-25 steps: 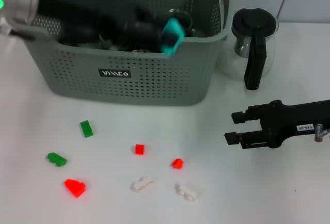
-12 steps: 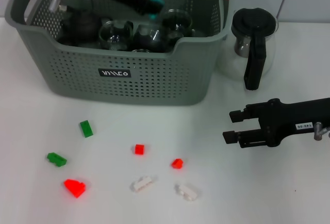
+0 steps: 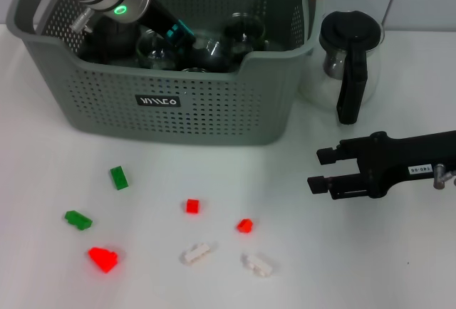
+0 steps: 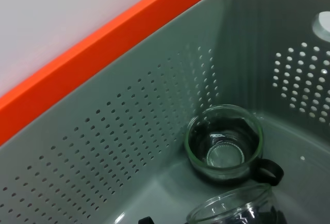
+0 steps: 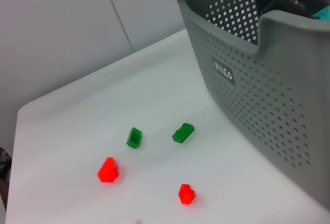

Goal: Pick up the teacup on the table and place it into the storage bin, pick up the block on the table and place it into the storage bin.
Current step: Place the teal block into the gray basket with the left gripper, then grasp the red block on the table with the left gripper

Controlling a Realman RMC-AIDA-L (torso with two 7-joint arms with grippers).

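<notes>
The grey perforated storage bin (image 3: pixel 214 106) stands at the back left of the table. My left gripper (image 3: pixel 178 31) reaches down inside it from the left, among glass teacups (image 3: pixel 242 28). The left wrist view shows the bin's inner wall (image 4: pixel 129 146), its orange rim (image 4: pixel 103 43) and a glass teacup (image 4: pixel 224 144) lying on the bin floor. Small blocks lie on the table in front of the bin: green (image 3: pixel 119 177), green (image 3: pixel 78 219), red (image 3: pixel 105 258), red (image 3: pixel 192 206), red (image 3: pixel 245 225). My right gripper (image 3: pixel 320 170) hovers open at the right, empty, pointing toward the blocks.
A glass pitcher (image 3: pixel 349 53) with a black handle stands right of the bin. Two white blocks (image 3: pixel 195 253) (image 3: pixel 257 264) lie near the front edge. The right wrist view shows the bin's front wall (image 5: pixel 258 79) and green blocks (image 5: pixel 134 137) (image 5: pixel 183 132).
My left arm has swung from across the bin's front rim back toward the left and lowered deeper into the bin. The right gripper has barely shifted.
</notes>
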